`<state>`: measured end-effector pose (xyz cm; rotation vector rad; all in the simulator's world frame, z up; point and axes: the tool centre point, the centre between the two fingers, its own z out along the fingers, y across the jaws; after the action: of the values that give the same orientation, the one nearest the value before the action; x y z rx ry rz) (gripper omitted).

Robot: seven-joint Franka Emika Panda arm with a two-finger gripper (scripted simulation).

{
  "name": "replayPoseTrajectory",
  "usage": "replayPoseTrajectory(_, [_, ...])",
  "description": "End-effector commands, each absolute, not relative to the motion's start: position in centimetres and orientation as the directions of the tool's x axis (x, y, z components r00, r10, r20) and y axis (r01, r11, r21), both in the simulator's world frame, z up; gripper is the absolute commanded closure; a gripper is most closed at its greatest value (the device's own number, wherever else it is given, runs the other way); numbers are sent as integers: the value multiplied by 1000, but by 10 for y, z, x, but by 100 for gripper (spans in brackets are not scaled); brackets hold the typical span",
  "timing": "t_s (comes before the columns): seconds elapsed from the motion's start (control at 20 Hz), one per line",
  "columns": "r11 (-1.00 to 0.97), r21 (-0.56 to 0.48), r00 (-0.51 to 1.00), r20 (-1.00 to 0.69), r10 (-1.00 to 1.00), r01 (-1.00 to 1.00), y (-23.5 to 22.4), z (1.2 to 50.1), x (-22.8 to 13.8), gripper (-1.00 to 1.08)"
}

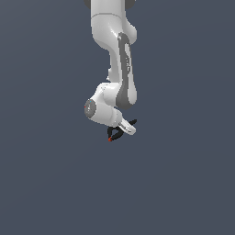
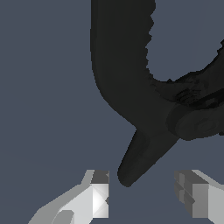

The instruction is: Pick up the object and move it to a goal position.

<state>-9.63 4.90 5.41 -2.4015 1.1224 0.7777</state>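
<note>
A: Wrist view first. Where is the black object [image 2: 131,87]?

B: It is very close to the camera, big and dark. It has a thick curved arm, and one pointy tip sticks down into the gap between the two fingers [image 2: 99,197].

A: Do the fingers squeeze it?

B: They stand apart, one on each side of the tip. I see gray space between each finger and the tip, so I cannot tell if they hold it somewhere else.

A: And from far away?

B: In the exterior view the black object [image 1: 114,133] sits right at the gripper [image 1: 120,130], at the end of the white arm [image 1: 114,59]. A small red spot shows at its low end. All around is plain gray.
</note>
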Motion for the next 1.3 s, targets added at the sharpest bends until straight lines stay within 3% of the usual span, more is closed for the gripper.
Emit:
replayPoseTrajectory(0.0, [-560, -80, 462, -667, -585, -825, 56, 50, -102, -20])
replayPoseTrajectory(0.45, [-463, -27, 328, -743, -584, -886, 70, 43, -113, -20])
replayPoseTrajectory(1.25, [-456, -22, 318, -747, -584, -890, 90, 22, -124, -20])
